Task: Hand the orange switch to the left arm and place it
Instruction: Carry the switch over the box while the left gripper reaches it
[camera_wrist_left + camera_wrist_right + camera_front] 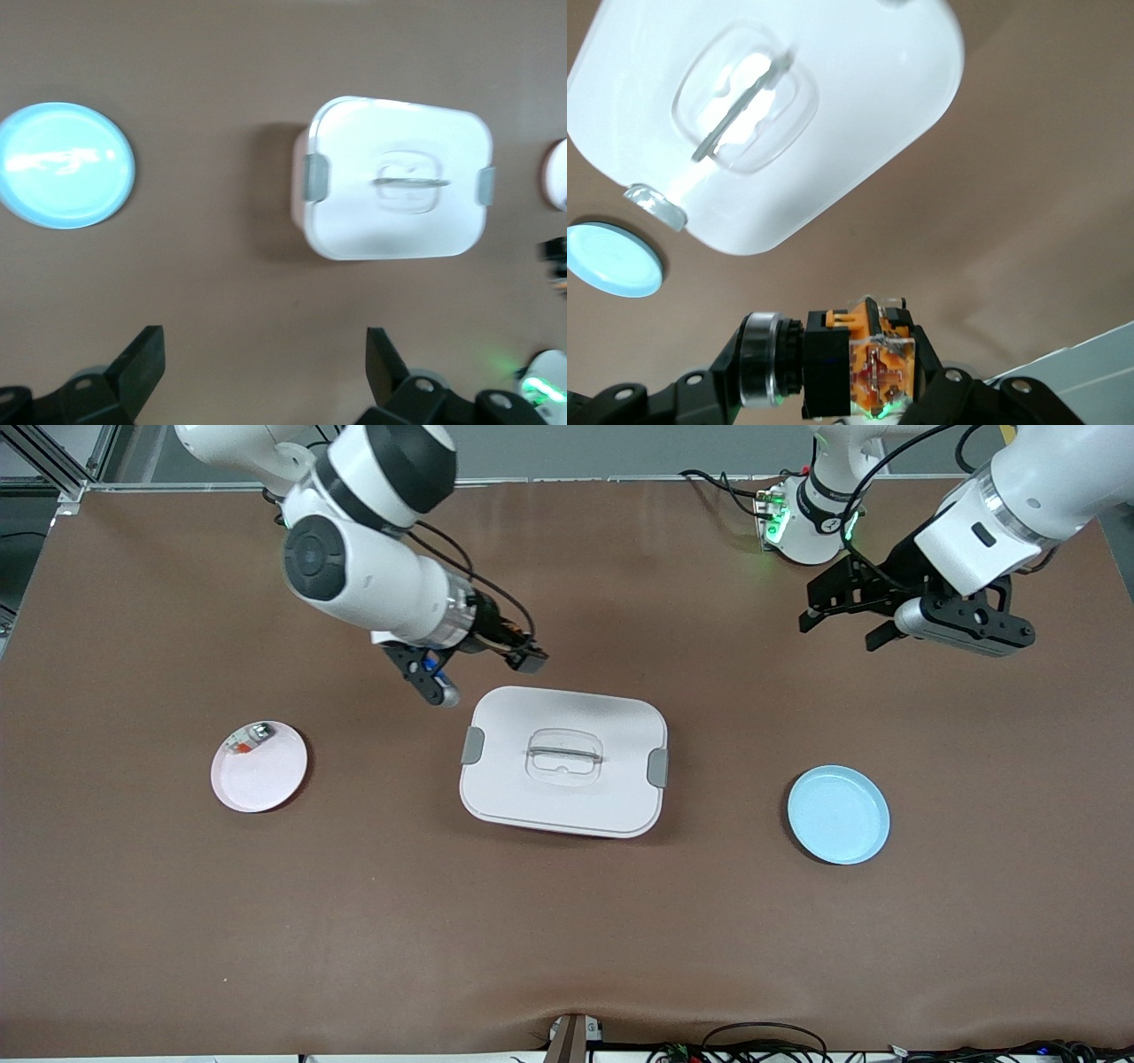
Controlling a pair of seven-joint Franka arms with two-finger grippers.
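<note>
- Gripping the orange switch (864,359) between clenched fingers, the right gripper (436,682) hangs in the air over the brown table (567,921), just beside the box's corner toward the right arm's end.
- Seen from the right wrist view, the switch lies sideways in the grip, its black barrel and silvery ring pointing to one side and its orange-and-clear body sitting between the two fingers (957,390).
- The box (563,760) rests on the middle of the table, white, lid on, with a grey clip at each short end and a recessed handle in the lid.
- The left gripper (846,615) hovers over bare table toward the left arm's end, well apart from the box, with its fingers (142,367) spread wide and nothing between them.
- A pink plate (266,779) lies toward the right arm's end, carrying a small silvery-clear piece with a red bit (248,738) near its rim.
- A blue plate (838,814) lies toward the left arm's end, slightly nearer to the front camera than the box's middle.
</note>
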